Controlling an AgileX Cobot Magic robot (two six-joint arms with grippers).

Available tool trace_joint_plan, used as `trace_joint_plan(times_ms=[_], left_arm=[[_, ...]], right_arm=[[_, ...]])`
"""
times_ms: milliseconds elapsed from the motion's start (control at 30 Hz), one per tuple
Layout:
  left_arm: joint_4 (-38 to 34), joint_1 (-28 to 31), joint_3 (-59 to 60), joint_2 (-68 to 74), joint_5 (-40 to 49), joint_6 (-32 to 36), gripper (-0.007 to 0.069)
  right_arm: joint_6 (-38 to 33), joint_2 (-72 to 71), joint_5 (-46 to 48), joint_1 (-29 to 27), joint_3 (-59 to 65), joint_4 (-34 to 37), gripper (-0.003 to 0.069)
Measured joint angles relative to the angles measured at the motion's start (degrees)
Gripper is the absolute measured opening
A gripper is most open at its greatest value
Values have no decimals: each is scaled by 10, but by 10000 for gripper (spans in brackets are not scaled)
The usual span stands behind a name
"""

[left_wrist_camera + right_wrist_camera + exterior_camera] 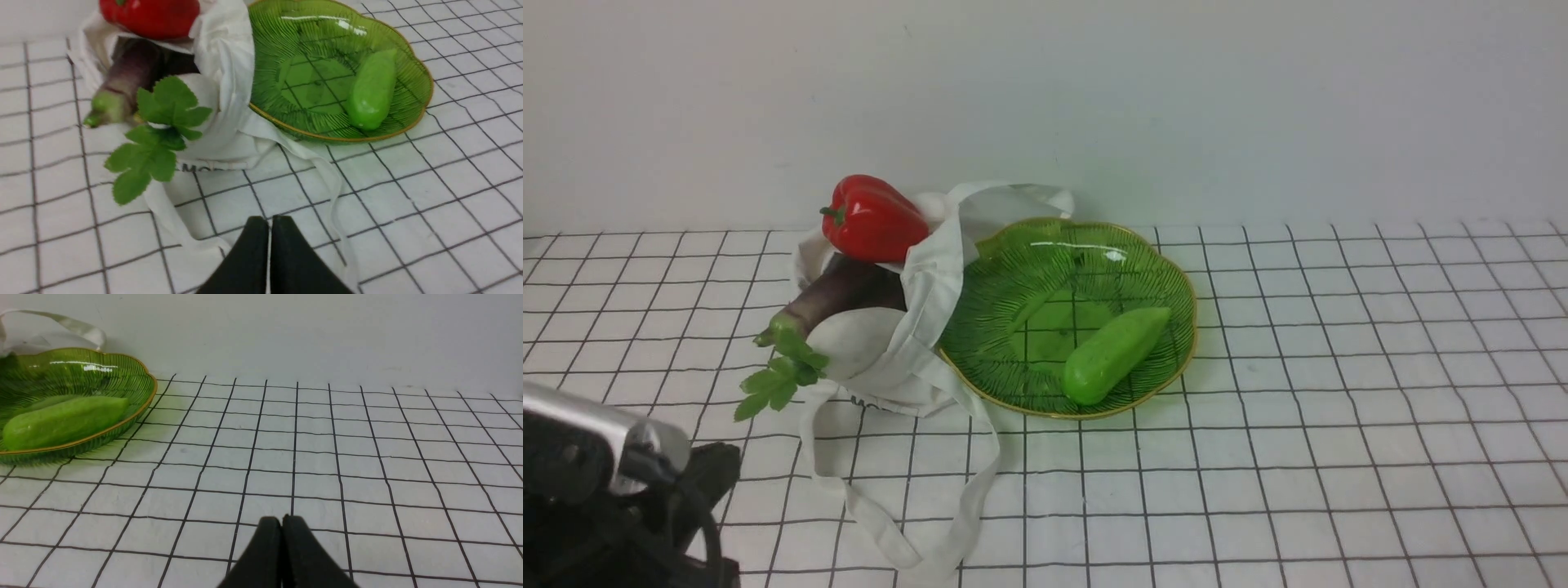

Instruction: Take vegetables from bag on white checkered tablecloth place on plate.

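The cucumber (1115, 354) already lies on the plate (1045, 245), while pepper (874, 218), eggplant (829, 298) and radish (858, 339) wait in the bag (923, 286) beside it, both the left claw (269, 222) and right claw (282, 522) closed and empty.

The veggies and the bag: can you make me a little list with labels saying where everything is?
on plate: cucumber, lying in the green plate
on top of bag: red pepper
sticking out of bag: eggplant, radish
bag: touching plate's left edge
left tool: shut, empty
right tool: shut, empty
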Motion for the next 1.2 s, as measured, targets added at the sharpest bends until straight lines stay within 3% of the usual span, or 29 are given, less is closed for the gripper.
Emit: trace_joint_plan(times_ms=[167, 333, 467, 733, 967, 1200], left_arm=[[130, 39, 86, -139, -37, -93, -8], [238, 133, 170, -283, -34, -211, -8], [263, 165, 193, -340, -23, -243, -8], [273, 168, 193, -356, 65, -253, -8], [277, 118, 193, -356, 89, -252, -8], [277, 111, 193, -356, 89, -252, -8]], right_arm=[[0, 0, 0, 0, 0, 0, -15], [0, 0, 0, 0, 0, 0, -15], [0, 0, 0, 0, 0, 0, -15], [0, 0, 1, 0, 0, 0, -15], [0, 0, 1, 0, 0, 0, -15], [0, 0, 1, 0, 0, 0, -15]])
